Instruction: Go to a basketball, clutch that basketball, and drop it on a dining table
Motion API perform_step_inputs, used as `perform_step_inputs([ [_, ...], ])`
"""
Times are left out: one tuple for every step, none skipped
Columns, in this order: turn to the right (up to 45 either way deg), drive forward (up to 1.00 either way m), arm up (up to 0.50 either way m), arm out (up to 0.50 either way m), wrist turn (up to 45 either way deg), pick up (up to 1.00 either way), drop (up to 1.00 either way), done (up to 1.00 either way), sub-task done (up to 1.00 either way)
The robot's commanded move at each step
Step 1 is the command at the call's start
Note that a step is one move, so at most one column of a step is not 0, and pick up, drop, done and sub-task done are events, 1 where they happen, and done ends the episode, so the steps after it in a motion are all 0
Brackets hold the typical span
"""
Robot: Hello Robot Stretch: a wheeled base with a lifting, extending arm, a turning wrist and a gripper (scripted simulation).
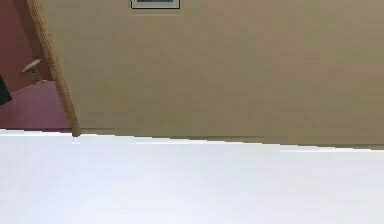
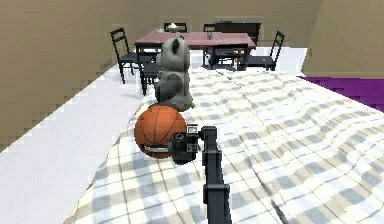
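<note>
Across the arm side view's lower half, bed [image 2: 300,130]: a wide cover in pale plaid, rumpled into soft folds, running from the near edge far back toward the room's end.
Wall [image 1: 200,70]: plain beige, taking most of the forward view, above a pale flat surface [image 1: 200,185].
Doorway [image 1: 25,60]: at the forward view's left, wood-framed, with a dark red room beyond.
Dining table [image 2: 195,40]: brown top, far behind the bed, well apart from the ball.
Chairs [image 2: 125,55]: dark, set around the table.
Arm [image 2: 213,190]: a dark bar rising from the bottom edge over the plaid.
Grey figure [image 2: 175,75]: an upright, furry-looking animal shape on the bed, just behind the ball.
Basketball [image 2: 160,128]: orange with dark seams, lying on the bed near its left edge.
Gripper [image 2: 182,147]: dark body against the ball's lower right side; I cannot tell whether it holds anything, nor how its fingers are set.
Framed picture [image 1: 156,4]: on the wall, cut by the top edge.
</note>
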Motion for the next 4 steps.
perform_step_inputs([
  [0.0,0.0,0.0,0.0,0.0,1.0,0.0,0.0,0.0],
  [0.0,0.0,0.1,0.0,0.0,0.0,0.0,0.0,0.0],
  [0.0,0.0,0.1,0.0,0.0,0.0,0.0,0.0,0.0],
  [0.0,0.0,0.0,0.0,-45.0,0.0,0.0,0.0,0.0],
])
